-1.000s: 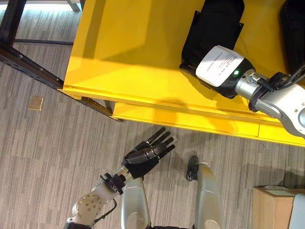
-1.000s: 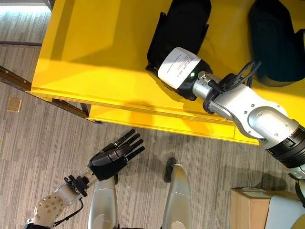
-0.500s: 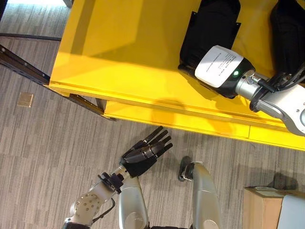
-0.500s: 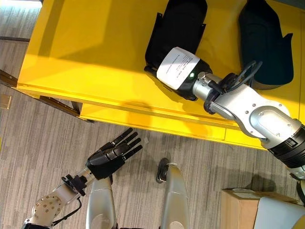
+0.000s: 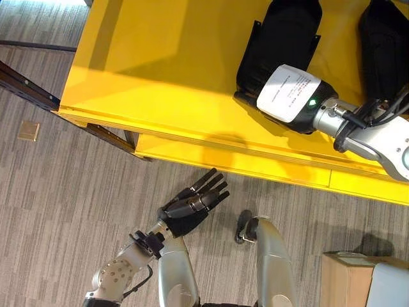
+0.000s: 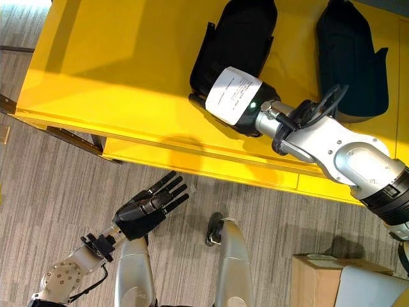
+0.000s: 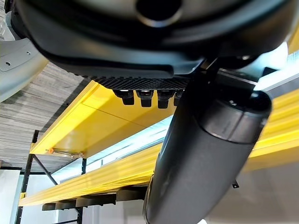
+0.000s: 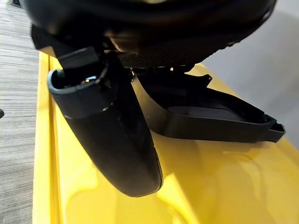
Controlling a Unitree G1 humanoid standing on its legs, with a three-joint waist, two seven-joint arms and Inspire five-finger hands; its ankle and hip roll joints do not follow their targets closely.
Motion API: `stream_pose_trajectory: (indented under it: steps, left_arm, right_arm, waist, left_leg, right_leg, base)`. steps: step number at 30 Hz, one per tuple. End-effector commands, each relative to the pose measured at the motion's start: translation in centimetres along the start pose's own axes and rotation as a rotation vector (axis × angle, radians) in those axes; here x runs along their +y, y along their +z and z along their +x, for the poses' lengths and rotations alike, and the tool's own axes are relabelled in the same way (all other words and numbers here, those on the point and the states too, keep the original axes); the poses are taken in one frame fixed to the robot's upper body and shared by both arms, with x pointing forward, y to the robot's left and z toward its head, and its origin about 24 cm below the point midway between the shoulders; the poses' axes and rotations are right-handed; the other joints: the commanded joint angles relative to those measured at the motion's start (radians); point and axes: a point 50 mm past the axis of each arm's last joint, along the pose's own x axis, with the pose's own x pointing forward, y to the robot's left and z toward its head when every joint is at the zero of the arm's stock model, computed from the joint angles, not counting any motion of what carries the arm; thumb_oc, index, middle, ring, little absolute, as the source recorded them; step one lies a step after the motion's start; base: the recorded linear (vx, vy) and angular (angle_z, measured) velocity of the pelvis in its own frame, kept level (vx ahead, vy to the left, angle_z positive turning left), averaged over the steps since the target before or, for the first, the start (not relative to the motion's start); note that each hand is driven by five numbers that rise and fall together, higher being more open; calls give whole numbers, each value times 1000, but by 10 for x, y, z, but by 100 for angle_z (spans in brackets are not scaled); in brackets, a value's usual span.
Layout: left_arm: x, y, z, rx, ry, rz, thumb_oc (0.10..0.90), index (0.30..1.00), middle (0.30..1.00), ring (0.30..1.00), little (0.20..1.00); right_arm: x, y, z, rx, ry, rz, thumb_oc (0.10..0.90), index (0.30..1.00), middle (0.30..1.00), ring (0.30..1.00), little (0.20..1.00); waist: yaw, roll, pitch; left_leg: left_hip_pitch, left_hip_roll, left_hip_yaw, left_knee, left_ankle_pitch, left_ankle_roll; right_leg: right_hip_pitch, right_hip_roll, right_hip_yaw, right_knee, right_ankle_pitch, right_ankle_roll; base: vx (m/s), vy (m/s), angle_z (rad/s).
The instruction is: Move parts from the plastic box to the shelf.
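A black moulded plastic part (image 6: 238, 35) lies flat on the yellow shelf (image 5: 160, 70). My right hand (image 6: 235, 97), with a white label on its back, hovers over the part's near end. In the right wrist view its thumb (image 8: 110, 135) points straight down beside the part (image 8: 210, 121) without touching it, so the hand is open. A second black part (image 6: 351, 57) lies further right on the same shelf. My left hand (image 5: 190, 206) hangs open over the floor below the shelf's front edge, fingers straight, holding nothing.
A lower yellow shelf edge (image 5: 255, 163) juts out under the top one. A dark metal frame (image 5: 25, 83) runs off to the left. A cardboard box (image 6: 319, 281) stands on the grey carpet at the lower right.
The camera has shifted a little, sliding the whole scene left. The right hand stays over the same part's near end. The left hand keeps its open pose.
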Motion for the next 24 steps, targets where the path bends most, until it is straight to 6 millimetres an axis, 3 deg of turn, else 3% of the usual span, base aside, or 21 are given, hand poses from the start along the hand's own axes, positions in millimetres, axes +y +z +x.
stream_pose_trajectory:
  steps: [1, 14, 24]
  left_arm:
    - [-26, 5, 0, 2, -174, 35, 900, 1000, 1000, 1000, 1000]
    - [-28, 8, 1, 3, -177, 53, 900, 1000, 1000, 1000, 1000]
    - [-27, 6, 0, 23, -172, 71, 900, 1000, 1000, 1000, 1000]
  right_arm:
    - [-45, -14, -7, 53, -201, -120, 900, 1000, 1000, 1000, 1000]
    - [-53, -3, -1, 29, -235, -133, 900, 1000, 1000, 1000, 1000]
    - [-40, -23, 1, 169, -173, -83, 900, 1000, 1000, 1000, 1000]
  waist:
    - [31, -17, -21]
    - [62, -22, -16]
    - [69, -31, -17]
  left_leg:
    - [-16, -46, 91, -105, 170, 62]
    - [-27, -49, 72, -128, 199, 56]
    - [-32, -44, 58, -141, 218, 50]
  right_leg:
    - [62, 89, -2, 162, -172, -19]
    - [65, 86, -23, 177, -183, -19]
    - [64, 92, -28, 188, -191, -19]
  base:
    - [0, 0, 0]
    - [4, -24, 4]
    - [-4, -40, 3]
